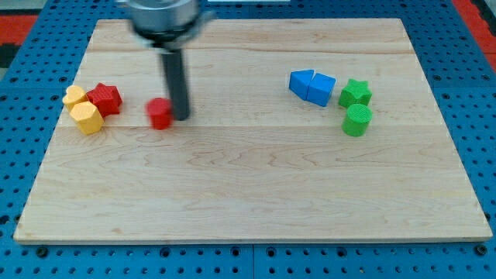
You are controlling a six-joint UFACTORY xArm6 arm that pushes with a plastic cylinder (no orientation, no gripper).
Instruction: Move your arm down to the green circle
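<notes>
Camera view: my tip [181, 117] is planted on the wooden board [248, 201], left of centre, just beside a small red block [160, 113] on its left. No pincer here, only a plain rod, so nothing opens, closes or grips. The green circle [357, 120] sits well apart, far off to the view's right and about level with the tip. Right above it, a green star [355, 93]; left of that, two blue blocks [312, 86] touching. At the far left, a red star [104, 98] with two yellow blocks [82, 109].

Pale wooden board [256, 194], blue perforated surface [23, 116] all around
</notes>
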